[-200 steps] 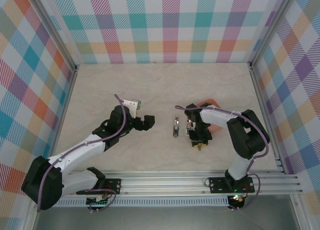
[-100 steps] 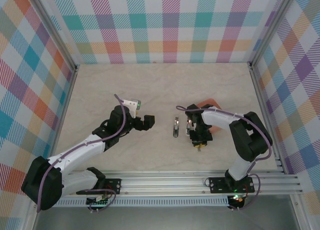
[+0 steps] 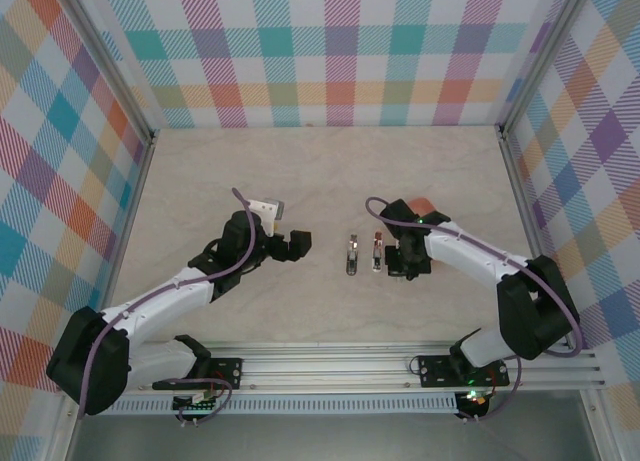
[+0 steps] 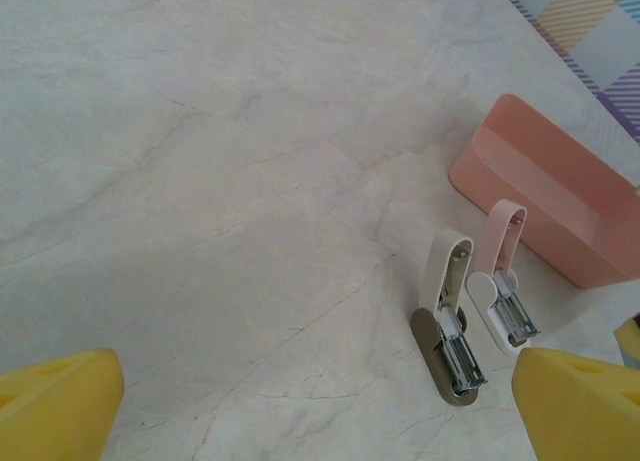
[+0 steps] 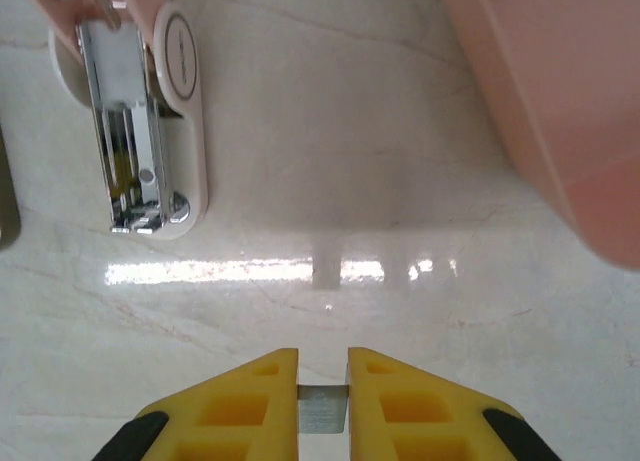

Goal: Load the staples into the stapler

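- While my right gripper (image 5: 322, 361) has moved in the last second away from the front of the pale marbled table (image 3: 250, 181) to a spot just beside the salmon-orange rounded plastic tray (image 5: 560, 111), my right elbow has swung outward to the right.
- Both staplers lie where they lay a second ago, and my left arm has barely shifted.
- Meaning for the task: I judge that the pick-up is finished and the carry toward a magazine has begun. Nothing is loaded yet.
- Right gripper state: the yellow fingers (image 5: 270, 381) are drawn close together and clamped on the short grey metallic strip of staples (image 5: 322, 411), which sits low between them.
- Position of the strip: in the right wrist view, the open pink-and-white plastic stapler (image 5: 130, 151) lies ahead and to the left of my fingertips, apart from them, with its chrome magazine facing up. The tray lies ahead and to the right.
- The strip is not in line with that magazine. I judge that a shift to the left and a forward approach are needed before lowering.
- Left gripper (image 4: 320, 411) state: the fingers are spread wide and hold nothing. The cream plastic stapler (image 4: 448, 321) on its grey base lies ahead and to the right of it, just beside the pink-and-white stapler.
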You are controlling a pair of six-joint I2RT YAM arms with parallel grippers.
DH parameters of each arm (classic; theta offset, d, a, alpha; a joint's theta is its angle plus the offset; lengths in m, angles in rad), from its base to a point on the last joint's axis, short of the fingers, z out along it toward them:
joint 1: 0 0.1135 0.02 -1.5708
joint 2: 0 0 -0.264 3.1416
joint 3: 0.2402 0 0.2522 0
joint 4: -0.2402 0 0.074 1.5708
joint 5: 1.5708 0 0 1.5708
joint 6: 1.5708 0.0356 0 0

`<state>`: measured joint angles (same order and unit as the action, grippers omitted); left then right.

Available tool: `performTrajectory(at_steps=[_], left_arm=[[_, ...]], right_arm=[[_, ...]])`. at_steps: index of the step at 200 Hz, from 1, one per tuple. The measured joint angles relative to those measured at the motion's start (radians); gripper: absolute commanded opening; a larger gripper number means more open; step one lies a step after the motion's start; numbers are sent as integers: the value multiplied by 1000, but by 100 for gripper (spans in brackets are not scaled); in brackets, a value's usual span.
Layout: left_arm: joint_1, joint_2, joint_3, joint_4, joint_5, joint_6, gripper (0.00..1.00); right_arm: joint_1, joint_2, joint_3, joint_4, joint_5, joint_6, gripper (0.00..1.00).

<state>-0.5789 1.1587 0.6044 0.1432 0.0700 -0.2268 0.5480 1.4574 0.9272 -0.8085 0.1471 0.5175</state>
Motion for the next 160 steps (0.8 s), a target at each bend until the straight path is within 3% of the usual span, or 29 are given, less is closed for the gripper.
performTrajectory(at_steps=[75, 160], left_arm=[[0, 16, 0, 24, 0, 0, 100], [0, 78, -108, 104, 4, 19, 100]], right_arm=[[5, 7, 33, 106, 51, 6, 17], [83, 129, 96, 192, 95, 26, 17]])
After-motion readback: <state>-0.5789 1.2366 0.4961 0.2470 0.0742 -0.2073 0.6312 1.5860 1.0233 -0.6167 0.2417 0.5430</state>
